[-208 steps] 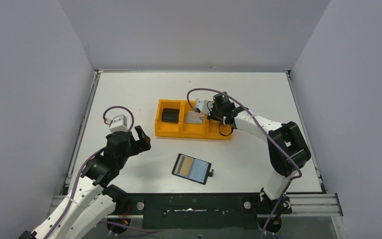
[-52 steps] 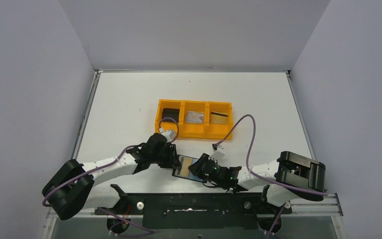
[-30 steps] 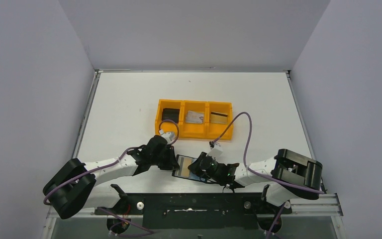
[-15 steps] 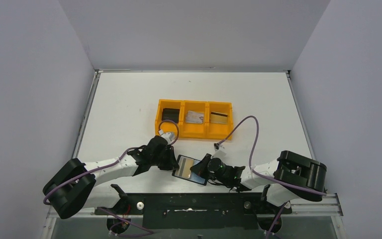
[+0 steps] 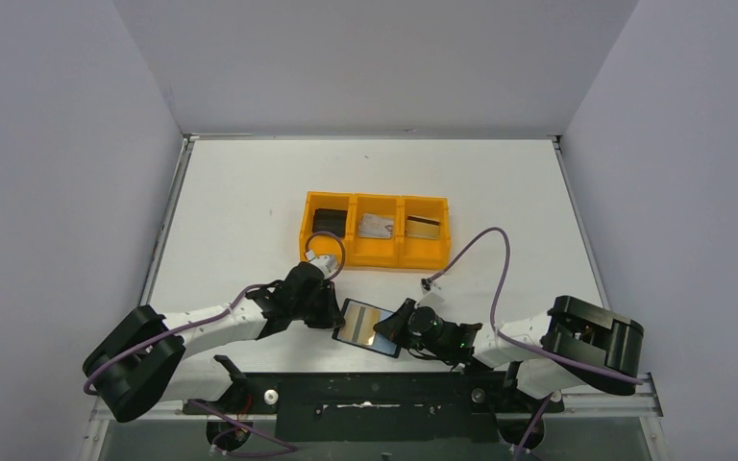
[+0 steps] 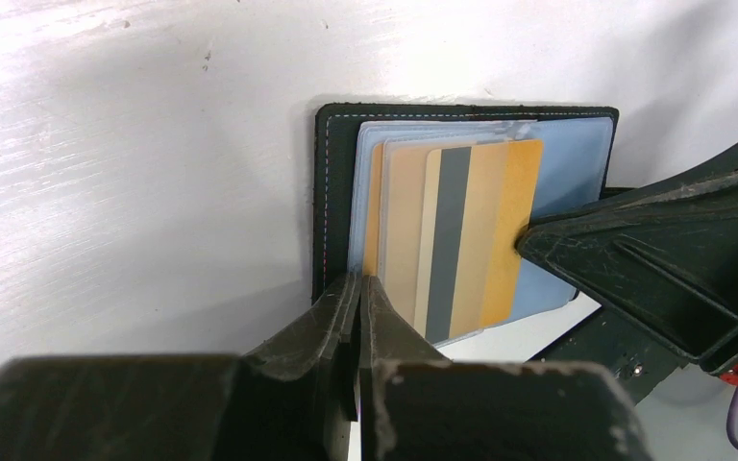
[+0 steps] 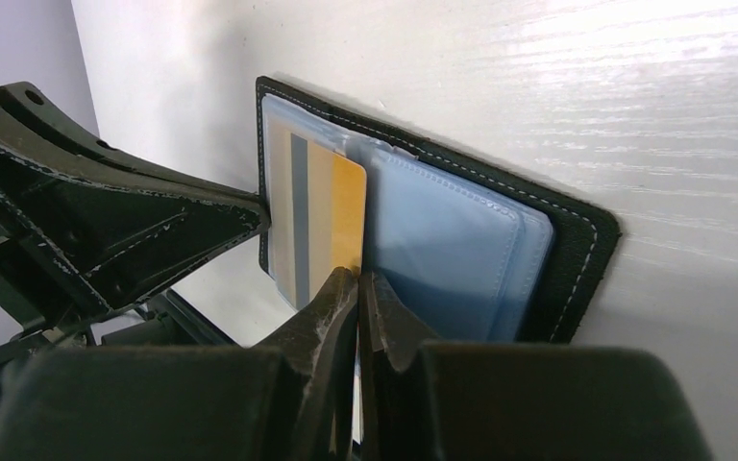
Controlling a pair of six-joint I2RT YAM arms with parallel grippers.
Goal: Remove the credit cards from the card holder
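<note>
Holder lay open and flat on the table, near the front edge, between my two grippers. My left gripper was clenched on the holder's black left edge, just beside the stitched seam. My right gripper was clenched on the free edge of a gold card, which stuck partway out of the blue-grey pockets. The card showed one grey stripe running along its long way. I could read no lettering or brand on it, nor on the holder. The two fingertip pairs faced each other across the holder, the card between them. Farther back stood the orange tray, well apart from the holder: black block in its left compartment, grey card in the middle one, second gold card with a dark stripe in the right one. Print on those was too small to read.
</note>
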